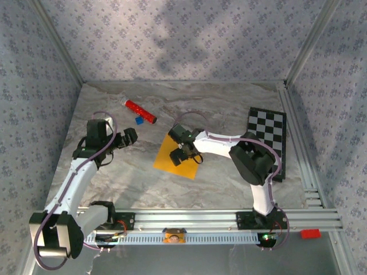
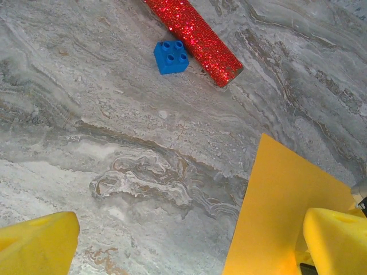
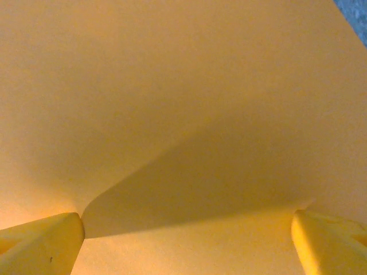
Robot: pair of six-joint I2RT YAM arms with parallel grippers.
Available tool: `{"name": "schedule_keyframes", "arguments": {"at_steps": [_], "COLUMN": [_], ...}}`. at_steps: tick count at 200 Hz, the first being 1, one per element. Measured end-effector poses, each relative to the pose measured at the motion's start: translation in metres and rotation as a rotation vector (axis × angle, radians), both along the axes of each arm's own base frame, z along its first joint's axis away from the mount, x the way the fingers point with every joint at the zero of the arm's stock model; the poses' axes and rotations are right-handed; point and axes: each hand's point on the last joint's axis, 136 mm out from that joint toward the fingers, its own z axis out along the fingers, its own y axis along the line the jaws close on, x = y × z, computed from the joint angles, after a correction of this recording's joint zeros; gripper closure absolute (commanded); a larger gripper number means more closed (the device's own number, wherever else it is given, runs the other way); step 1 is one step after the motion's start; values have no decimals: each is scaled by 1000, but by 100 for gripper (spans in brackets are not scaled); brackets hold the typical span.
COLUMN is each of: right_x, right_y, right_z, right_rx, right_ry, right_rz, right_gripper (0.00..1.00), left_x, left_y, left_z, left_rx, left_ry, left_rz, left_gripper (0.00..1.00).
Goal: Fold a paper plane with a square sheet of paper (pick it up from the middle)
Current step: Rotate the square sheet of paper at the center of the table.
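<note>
The square sheet of paper point(image 1: 170, 156) is orange-yellow and lies flat and unfolded on the marble table, turned like a diamond. My right gripper point(image 1: 182, 150) hangs low over its middle, open wide. In the right wrist view both yellow fingertips point(image 3: 43, 246) rest at the sheet point(image 3: 183, 86), with a shadowed patch and nothing else between them. My left gripper point(image 1: 129, 136) is open to the left of the sheet, above bare table. In the left wrist view the sheet's left corner point(image 2: 281, 206) sits by the right finger point(image 2: 335, 240).
A red glitter cylinder point(image 1: 141, 112) and a small blue brick point(image 1: 138, 121) lie behind the left gripper, also in its wrist view as the cylinder point(image 2: 195, 37) and the brick point(image 2: 171, 56). A black-and-white checkered board point(image 1: 268, 137) lies at the right. Patterned walls close in the table.
</note>
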Motion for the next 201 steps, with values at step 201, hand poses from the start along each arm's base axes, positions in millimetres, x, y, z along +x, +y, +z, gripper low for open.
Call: {"name": "schedule_keyframes", "arguments": {"at_steps": [201], "right_x": [0], "right_y": [-7], "right_z": [111], "right_rx": [313], "right_ry": [-28], "right_rz": [148], "right_gripper": [0], "left_x": [-5], "left_y": [-28], "left_z": [16], "left_rx": [-129], "left_ry": [121], "left_rz": [-38], "left_gripper": [7]}}
